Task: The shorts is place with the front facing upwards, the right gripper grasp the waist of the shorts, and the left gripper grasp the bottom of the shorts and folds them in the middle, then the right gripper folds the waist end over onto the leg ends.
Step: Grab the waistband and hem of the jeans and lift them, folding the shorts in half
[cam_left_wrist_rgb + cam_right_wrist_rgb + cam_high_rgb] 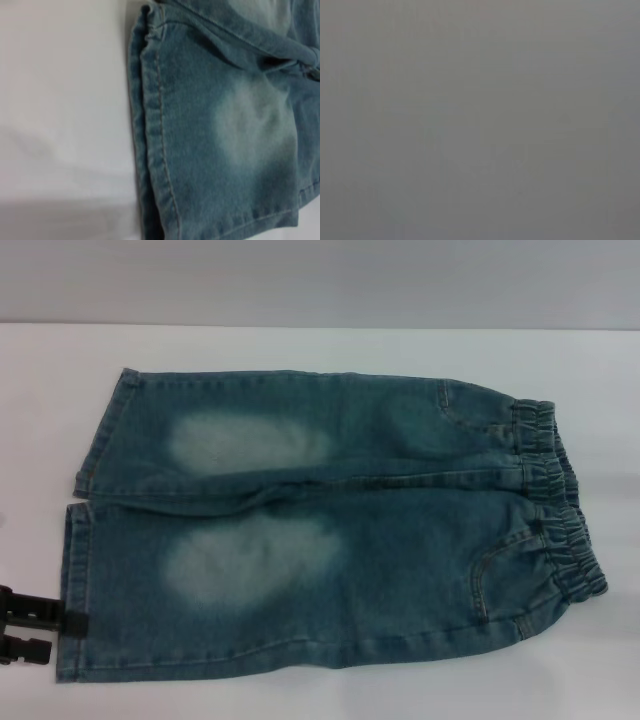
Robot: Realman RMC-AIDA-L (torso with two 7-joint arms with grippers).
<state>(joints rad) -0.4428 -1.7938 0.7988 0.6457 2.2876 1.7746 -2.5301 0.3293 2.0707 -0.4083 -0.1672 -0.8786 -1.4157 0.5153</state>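
Note:
Faded blue denim shorts [330, 530] lie flat on the white table [300, 345], front up. The ruched elastic waist [560, 510] is at the right. The bottom of the shorts, two stitched leg ends [72, 570], points left. My left gripper [30, 628] sits at the lower left, beside the near leg's hem. Its two black prongs stand apart, and the upper one reaches the hem's edge. The left wrist view shows that hem [150, 150] and a pale worn patch [250, 125] on the leg. My right gripper is out of view, and its wrist view shows only plain grey.
Bare white table surrounds the shorts, with a wide strip behind them up to the grey wall [320, 280]. Narrow margins of table remain at the left [30, 440] and right [620, 440] of the cloth.

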